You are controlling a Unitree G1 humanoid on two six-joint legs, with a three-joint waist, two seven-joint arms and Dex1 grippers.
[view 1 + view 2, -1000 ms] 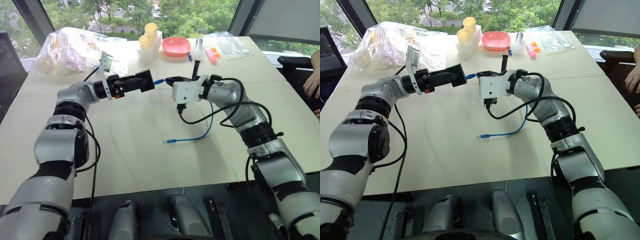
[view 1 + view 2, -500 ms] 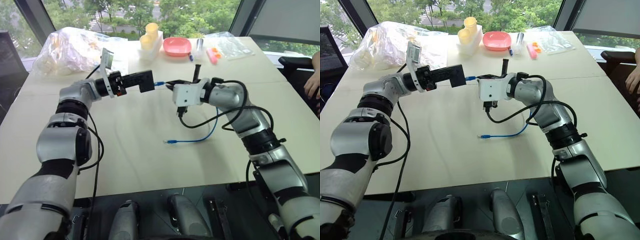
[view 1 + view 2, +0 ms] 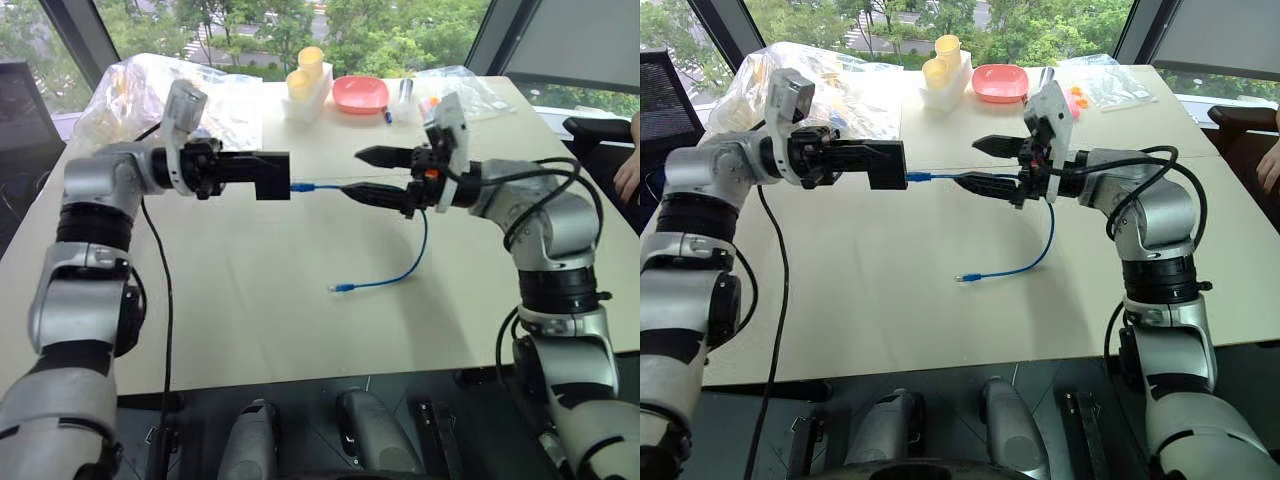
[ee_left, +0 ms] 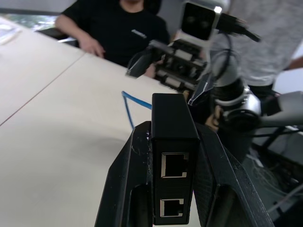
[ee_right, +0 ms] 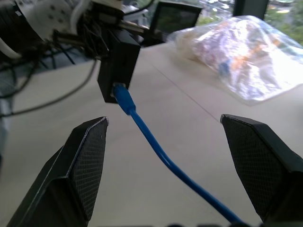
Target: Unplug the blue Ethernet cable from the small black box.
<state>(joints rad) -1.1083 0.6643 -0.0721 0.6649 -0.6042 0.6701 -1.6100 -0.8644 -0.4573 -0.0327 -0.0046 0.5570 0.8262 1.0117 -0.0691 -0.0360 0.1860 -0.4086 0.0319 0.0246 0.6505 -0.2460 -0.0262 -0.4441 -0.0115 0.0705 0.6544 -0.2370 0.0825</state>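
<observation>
Your blue Ethernet cable (image 5: 142, 127) is still plugged into the small black box (image 3: 271, 176), which is held level above the table (image 3: 250, 300), port facing the other arm; from there the cord runs between the jaws of the right gripper (image 3: 368, 174), spread wide and clasping nothing, then droops to the tabletop; your left gripper (image 4: 175, 175) is clamped on the box, I judge to brace it against the pull.

The seated person (image 4: 128, 28) in a black shirt at the table's right side is cut off above the shoulders. The crumpled clear plastic bag's (image 3: 140, 95) contents are too blurred to identify.
</observation>
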